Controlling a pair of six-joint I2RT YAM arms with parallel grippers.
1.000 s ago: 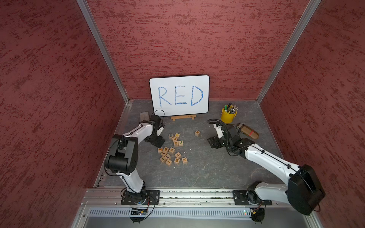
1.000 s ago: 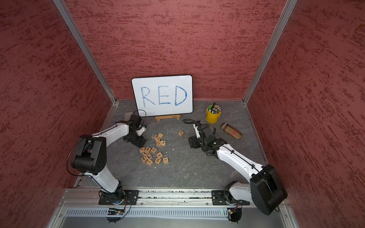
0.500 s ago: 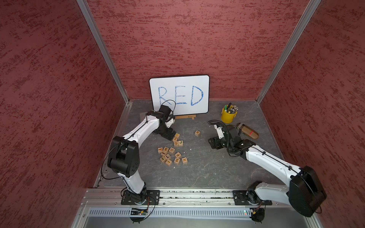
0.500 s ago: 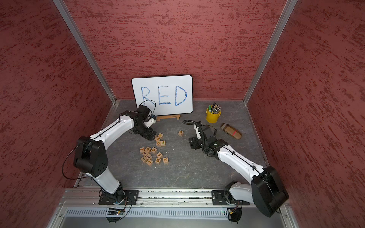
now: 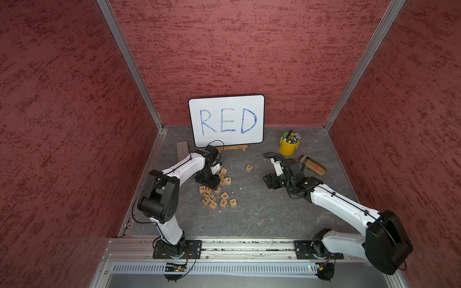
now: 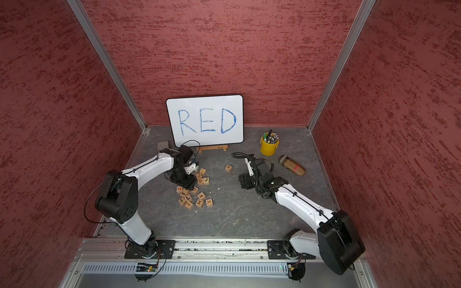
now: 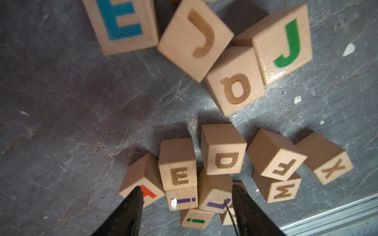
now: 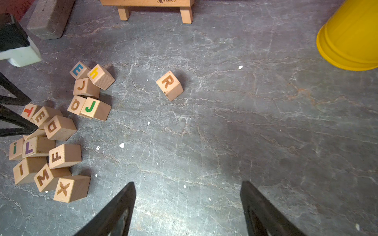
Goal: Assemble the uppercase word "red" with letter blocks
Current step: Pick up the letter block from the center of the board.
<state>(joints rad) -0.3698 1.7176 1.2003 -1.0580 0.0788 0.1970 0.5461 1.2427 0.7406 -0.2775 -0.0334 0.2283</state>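
Over the pile, my left gripper hangs with its fingers apart, holding nothing. I think it waits there because the E block and D block sit just past its tips. The R block lies alone, well ahead of my right gripper, which is spread wide with nothing in it
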